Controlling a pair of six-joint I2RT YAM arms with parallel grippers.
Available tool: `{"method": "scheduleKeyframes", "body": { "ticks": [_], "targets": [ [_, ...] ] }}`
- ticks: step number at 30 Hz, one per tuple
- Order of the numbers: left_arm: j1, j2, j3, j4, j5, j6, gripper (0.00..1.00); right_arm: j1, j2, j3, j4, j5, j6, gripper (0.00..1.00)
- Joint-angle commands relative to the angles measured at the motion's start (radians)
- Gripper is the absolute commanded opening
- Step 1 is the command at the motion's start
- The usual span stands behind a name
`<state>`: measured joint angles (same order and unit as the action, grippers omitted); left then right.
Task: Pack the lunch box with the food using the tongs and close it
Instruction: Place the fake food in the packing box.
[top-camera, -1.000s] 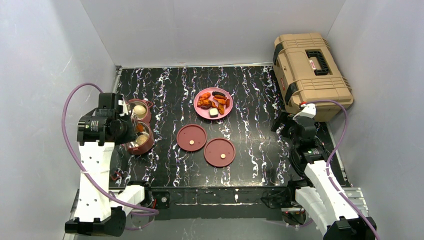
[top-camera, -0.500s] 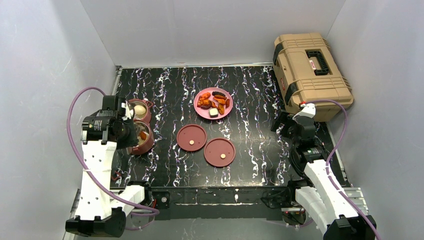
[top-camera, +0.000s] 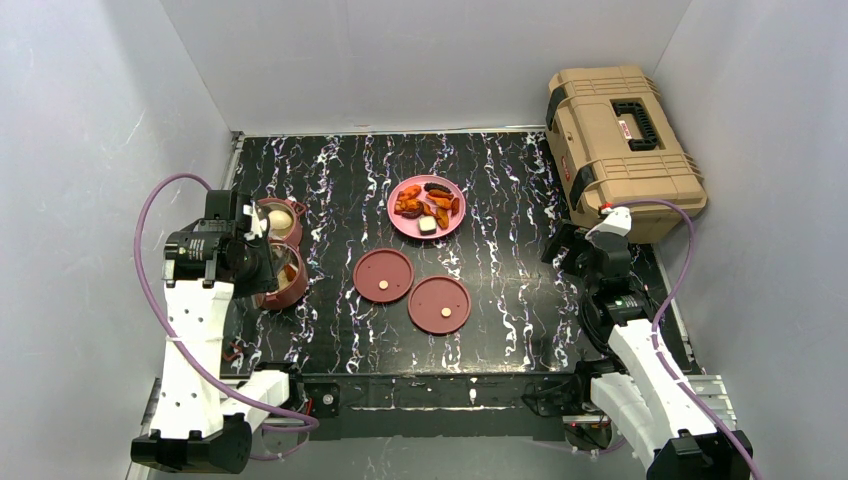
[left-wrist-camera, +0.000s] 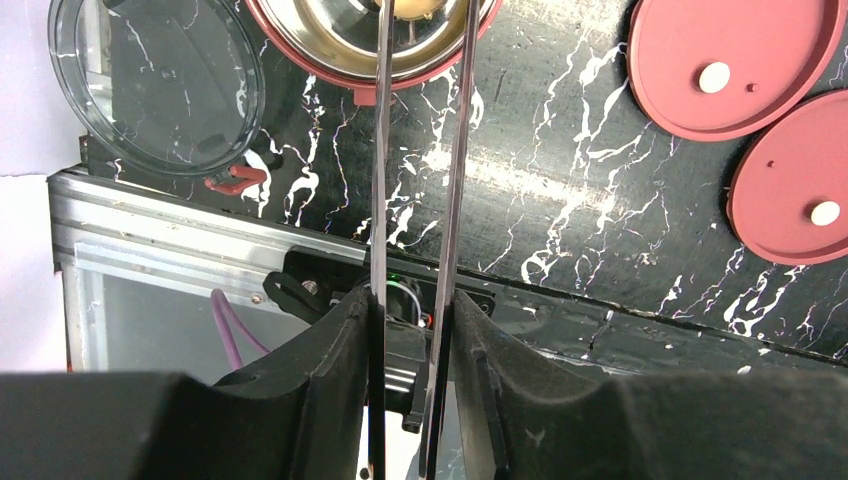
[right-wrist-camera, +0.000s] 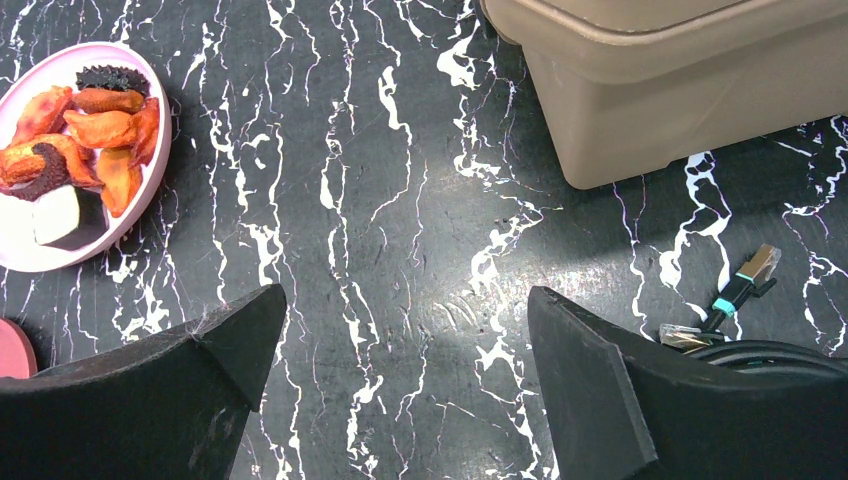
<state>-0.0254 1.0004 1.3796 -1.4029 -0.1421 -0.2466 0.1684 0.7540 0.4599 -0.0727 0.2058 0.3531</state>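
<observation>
The lunch box stands open as two maroon bowls at the left. The far bowl (top-camera: 283, 218) holds a pale bun, and the near bowl (top-camera: 293, 290) lies partly under my left gripper (top-camera: 262, 262). The near bowl's rim (left-wrist-camera: 330, 75) shows in the left wrist view. My left gripper (left-wrist-camera: 410, 300) is shut on the tongs (left-wrist-camera: 455, 180). Their two thin arms stand slightly apart and reach over that bowl, with the tips out of frame. Two flat lids (top-camera: 383, 275) (top-camera: 439, 305) lie mid-table. The food (top-camera: 428, 203) sits on the pink plate (top-camera: 400, 224). My right gripper (right-wrist-camera: 405, 300) hangs open and empty.
A tan toolbox (top-camera: 620, 150) fills the back right corner, right beside my right gripper (top-camera: 575, 250). A clear round disc (left-wrist-camera: 155, 90) lies by the table's near left edge. A loose cable plug (right-wrist-camera: 740, 285) rests near the toolbox (right-wrist-camera: 680, 110).
My left arm sank slightly and then held over the near bowl. The right arm has not moved.
</observation>
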Motion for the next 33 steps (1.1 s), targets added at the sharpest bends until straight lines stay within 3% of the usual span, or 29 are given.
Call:
{"method": "scheduleKeyframes", "body": {
  "ticks": [1,11,18,33],
  "targets": [
    [0.006,0.000,0.027,-0.022,-0.027,0.000,0.32,-0.001,-0.012,-0.003,0.042,0.005,0.006,1.00],
    [0.005,0.001,0.071,-0.032,-0.097,0.009,0.37,-0.001,-0.013,-0.002,0.041,0.006,0.006,1.00],
    [0.004,0.005,0.132,-0.025,-0.124,0.014,0.36,-0.001,-0.008,0.000,0.041,0.008,0.005,1.00],
    [-0.032,0.024,0.144,0.160,0.225,0.054,0.30,-0.001,-0.012,0.002,0.043,0.009,0.001,1.00]
  ]
}}
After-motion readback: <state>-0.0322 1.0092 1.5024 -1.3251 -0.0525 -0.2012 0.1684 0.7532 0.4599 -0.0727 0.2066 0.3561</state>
